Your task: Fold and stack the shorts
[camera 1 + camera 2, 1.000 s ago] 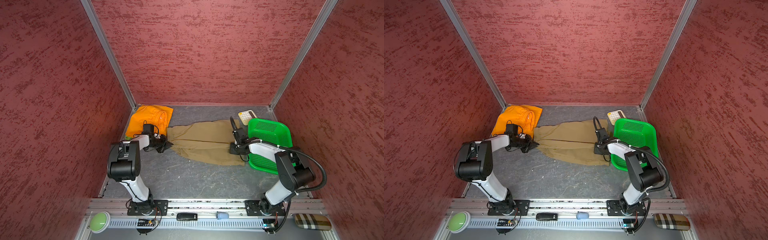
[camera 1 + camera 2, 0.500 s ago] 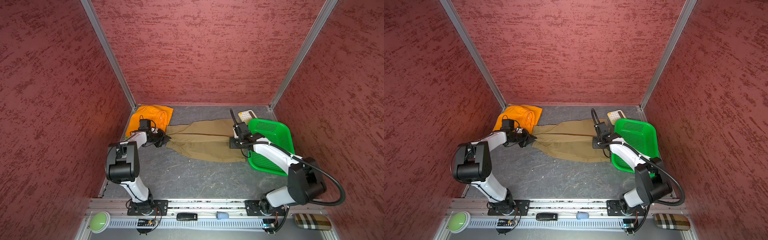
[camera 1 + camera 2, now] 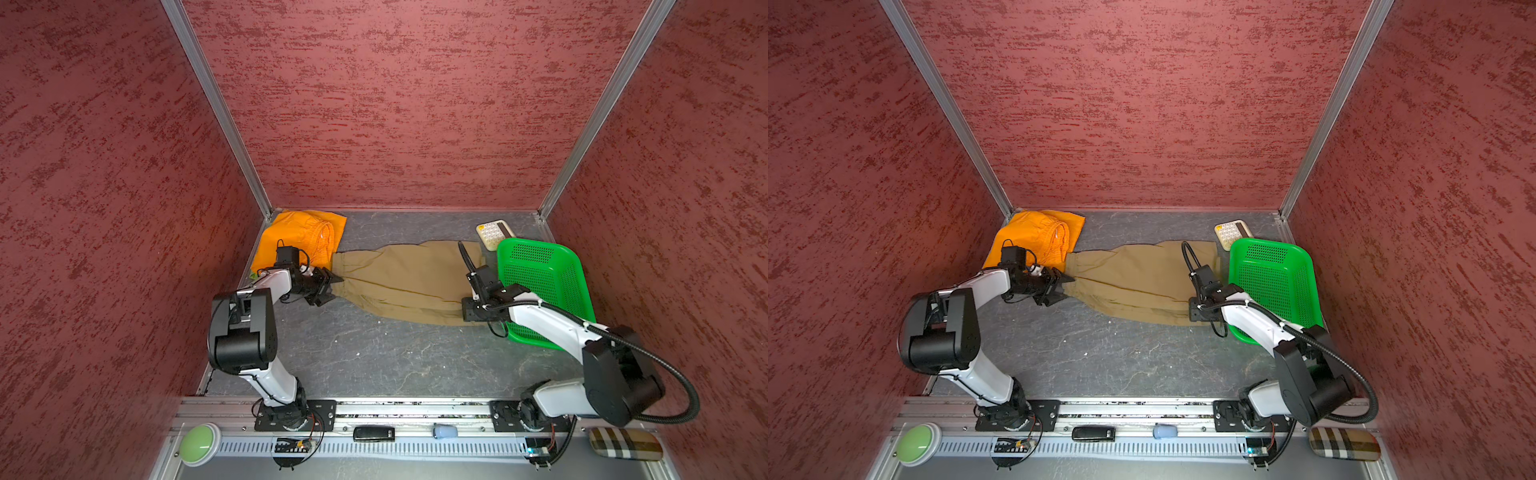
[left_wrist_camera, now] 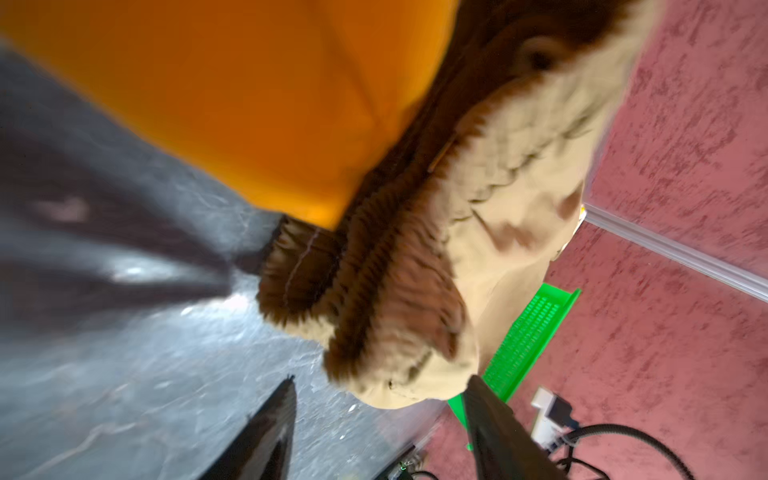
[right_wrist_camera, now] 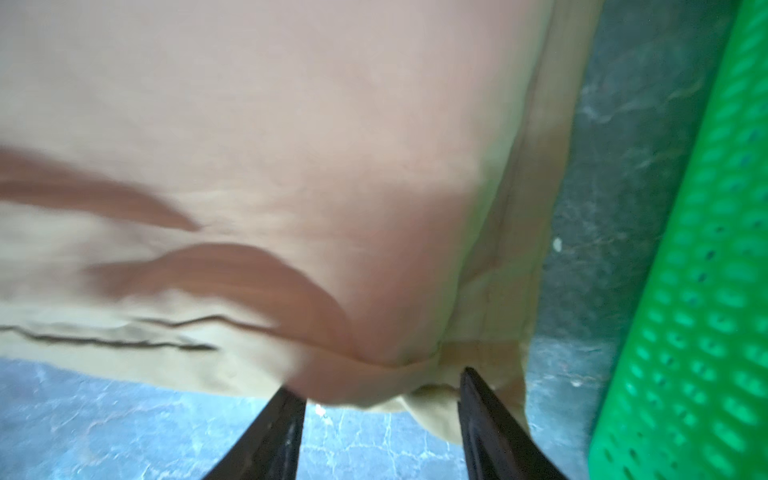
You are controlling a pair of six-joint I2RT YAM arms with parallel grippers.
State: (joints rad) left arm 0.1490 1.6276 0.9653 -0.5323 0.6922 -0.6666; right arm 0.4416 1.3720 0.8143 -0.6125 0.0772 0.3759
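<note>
While the khaki shorts (image 3: 407, 278) lie flat between the orange shorts (image 3: 299, 237) and the basket (image 3: 540, 274), my left gripper (image 4: 381, 380) and right gripper (image 5: 376, 380) stand spread wide at either end, gripping nothing.

Item 1, your left arm (image 3: 270, 284): base at the front; elbow folded high; white forearm reaching toward the back; wrist held low and nearly level.
Item 2, your left gripper (image 3: 330, 286): points toward the middle in both top views; in the left wrist view its dark fingers (image 4: 266, 432) stand well apart; jaws parted, empty.
Item 3, your right arm (image 3: 548, 326): base at the front; elbow out to the side; forearm slanting in toward the middle; wrist bent downward.
Item 4, your right gripper (image 3: 471, 311): tucked under the wrist, aimed down; in the right wrist view its fingers (image 5: 486, 419) are spread; jaws parted.
</note>
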